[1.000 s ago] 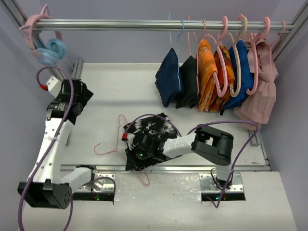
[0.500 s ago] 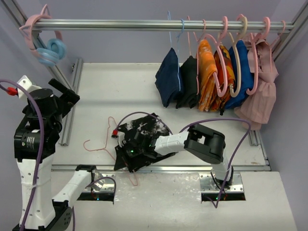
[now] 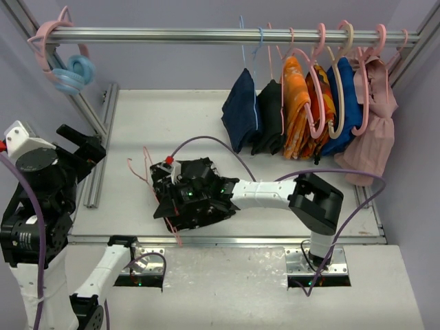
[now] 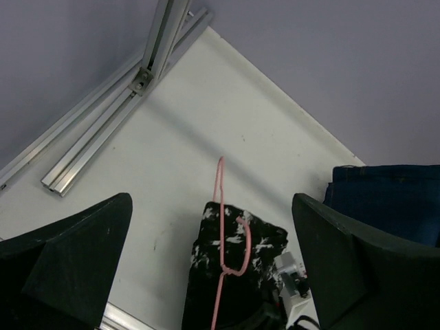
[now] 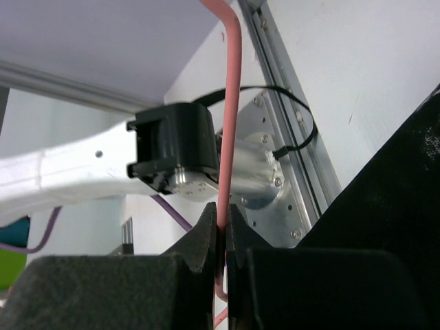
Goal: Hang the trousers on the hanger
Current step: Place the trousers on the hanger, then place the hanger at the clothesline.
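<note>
The trousers (image 3: 201, 194), black with white splatter, hang draped over the thin pink hanger (image 3: 137, 167) at the table's front left of middle. My right gripper (image 3: 173, 208) is shut on the hanger's wire and holds it off the table. In the right wrist view the pads pinch the pink wire (image 5: 229, 103), with black fabric (image 5: 388, 206) at the right. My left gripper (image 3: 82, 141) is raised at the far left, open and empty. Its wrist view looks down between its fingers (image 4: 69, 265) on the trousers (image 4: 240, 282) and the hanger's hook (image 4: 244, 240).
A rail at the back carries a navy garment (image 3: 240, 110), a plain black one (image 3: 269, 118), orange (image 3: 295, 106), blue (image 3: 344, 103) and pink (image 3: 375, 120) clothes on hangers. Pink and blue headphones (image 3: 69, 69) hang at its left end. An aluminium frame post (image 3: 103, 137) runs down the left.
My right gripper has carried the hanger with the trousers leftward and lifted it. My left arm has risen and swung back toward the near left, its gripper now looking down at the hanger.
</note>
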`<state>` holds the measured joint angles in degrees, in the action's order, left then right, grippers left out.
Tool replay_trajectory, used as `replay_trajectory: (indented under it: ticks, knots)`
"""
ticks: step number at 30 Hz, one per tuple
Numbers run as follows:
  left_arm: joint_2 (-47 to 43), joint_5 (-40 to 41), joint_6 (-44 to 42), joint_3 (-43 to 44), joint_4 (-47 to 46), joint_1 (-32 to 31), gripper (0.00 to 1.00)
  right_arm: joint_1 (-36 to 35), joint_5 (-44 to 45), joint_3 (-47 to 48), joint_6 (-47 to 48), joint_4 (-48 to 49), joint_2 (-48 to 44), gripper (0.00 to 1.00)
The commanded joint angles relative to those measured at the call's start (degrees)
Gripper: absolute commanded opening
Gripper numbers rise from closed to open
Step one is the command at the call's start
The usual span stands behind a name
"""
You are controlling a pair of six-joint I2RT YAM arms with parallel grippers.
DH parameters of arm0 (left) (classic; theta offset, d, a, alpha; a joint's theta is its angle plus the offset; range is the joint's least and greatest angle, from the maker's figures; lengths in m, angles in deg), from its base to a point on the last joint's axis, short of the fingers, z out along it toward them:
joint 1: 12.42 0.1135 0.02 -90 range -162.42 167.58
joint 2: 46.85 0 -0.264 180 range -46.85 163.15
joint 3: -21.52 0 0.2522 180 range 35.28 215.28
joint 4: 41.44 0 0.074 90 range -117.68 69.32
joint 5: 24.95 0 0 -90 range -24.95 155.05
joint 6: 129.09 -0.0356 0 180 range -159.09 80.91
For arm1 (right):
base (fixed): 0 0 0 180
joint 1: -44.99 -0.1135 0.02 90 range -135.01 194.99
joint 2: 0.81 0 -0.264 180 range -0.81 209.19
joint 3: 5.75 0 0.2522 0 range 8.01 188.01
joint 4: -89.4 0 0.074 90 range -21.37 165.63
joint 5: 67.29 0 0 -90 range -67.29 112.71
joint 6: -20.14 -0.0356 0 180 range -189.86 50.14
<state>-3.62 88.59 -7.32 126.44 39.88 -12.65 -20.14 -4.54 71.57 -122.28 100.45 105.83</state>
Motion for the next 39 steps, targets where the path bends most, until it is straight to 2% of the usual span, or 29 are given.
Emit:
replay_trajectory:
  ticks: [1,8,17,22,30,39]
  knots:
    - [0.4,-1.0,-1.2,-3.7,-2.5,0.2,1.00,1.6,1.3,7.5,0.5,2.5,-6.3,0.00]
    - [-3.1,1.5,1.5,-12.8,-5.7,0.2,1.00,5.0,5.1,12.2,1.6,-6.7,-12.0,0.00]
    - [-6.1,5.5,4.8,-18.5,-9.3,0.2,1.00,9.8,7.0,19.7,1.9,-16.9,-16.1,0.00]
    - [-6.5,3.0,3.1,-24.0,-13.4,0.2,1.00,11.5,6.4,24.3,2.1,-19.9,-16.2,0.00]
    - [-6.4,2.0,1.4,-37.6,-20.7,0.2,1.00,15.4,5.4,35.3,3.0,-26.6,-14.2,0.00]
    - [-7.0,0.0,2.1,-41.5,-23.8,0.2,1.00,18.6,5.4,41.8,1.6,-29.7,-12.1,0.00]
